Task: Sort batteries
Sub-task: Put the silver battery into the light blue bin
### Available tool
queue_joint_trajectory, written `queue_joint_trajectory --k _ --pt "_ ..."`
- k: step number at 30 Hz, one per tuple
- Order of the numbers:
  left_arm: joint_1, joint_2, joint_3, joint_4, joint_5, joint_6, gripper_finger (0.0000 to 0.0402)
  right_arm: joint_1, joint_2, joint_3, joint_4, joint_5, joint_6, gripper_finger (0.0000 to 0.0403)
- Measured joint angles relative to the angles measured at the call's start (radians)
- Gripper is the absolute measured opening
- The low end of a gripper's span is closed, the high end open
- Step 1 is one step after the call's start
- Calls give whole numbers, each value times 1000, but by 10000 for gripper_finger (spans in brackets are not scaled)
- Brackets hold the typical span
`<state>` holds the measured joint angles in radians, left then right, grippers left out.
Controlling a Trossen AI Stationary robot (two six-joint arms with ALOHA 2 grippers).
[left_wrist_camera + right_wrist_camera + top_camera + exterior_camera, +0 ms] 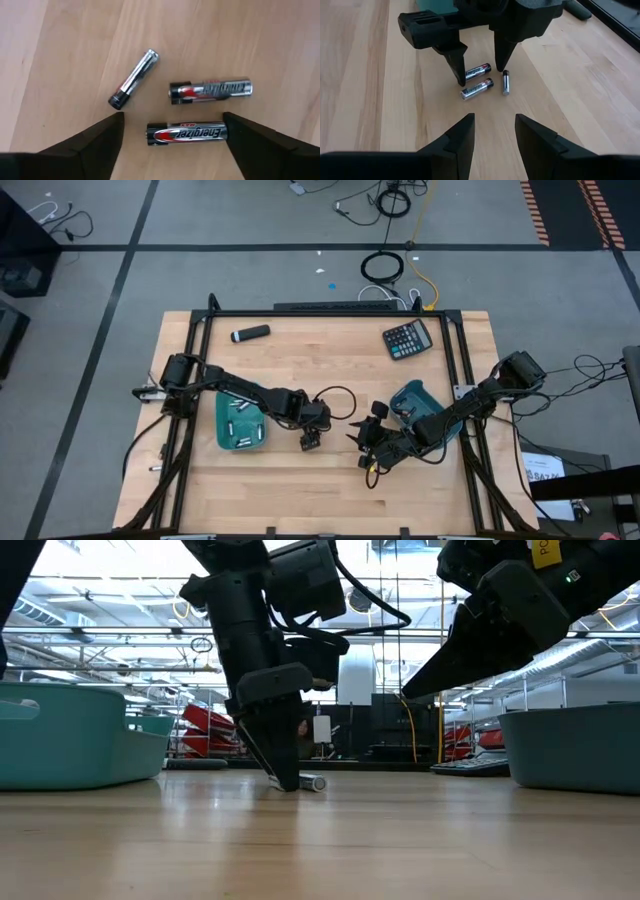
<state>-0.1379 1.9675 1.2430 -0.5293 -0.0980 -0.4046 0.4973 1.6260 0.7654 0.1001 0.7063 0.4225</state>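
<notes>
Both arms are matte black, built of blocky jointed segments with black cables looping alongside them at mid-frame in the high view. The left pincer [477, 67] ends in two tapering black wedge-shaped fingers. The right pincer [494, 131] has the same tapering black fingers, and a yellow label sits on that arm at the upper right of the low view.

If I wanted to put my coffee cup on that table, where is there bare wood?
The near strip of the table, in front of both arms, looks bare, and so does the far middle between the marker-like cylinder and the calculator. The centre is crowded: the left gripper straddles loose batteries, the right gripper sits close by, and the teal bins flank them.
</notes>
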Motion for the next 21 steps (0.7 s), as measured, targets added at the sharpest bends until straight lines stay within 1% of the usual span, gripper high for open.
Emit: queue_joint_trajectory --k 8,21 --pt "-1 5 1 23 1 20 231 0 0 0 0 0 0 132" --pt "-1 6 2 13 6 19 229 1 0 0 0 0 11 132"
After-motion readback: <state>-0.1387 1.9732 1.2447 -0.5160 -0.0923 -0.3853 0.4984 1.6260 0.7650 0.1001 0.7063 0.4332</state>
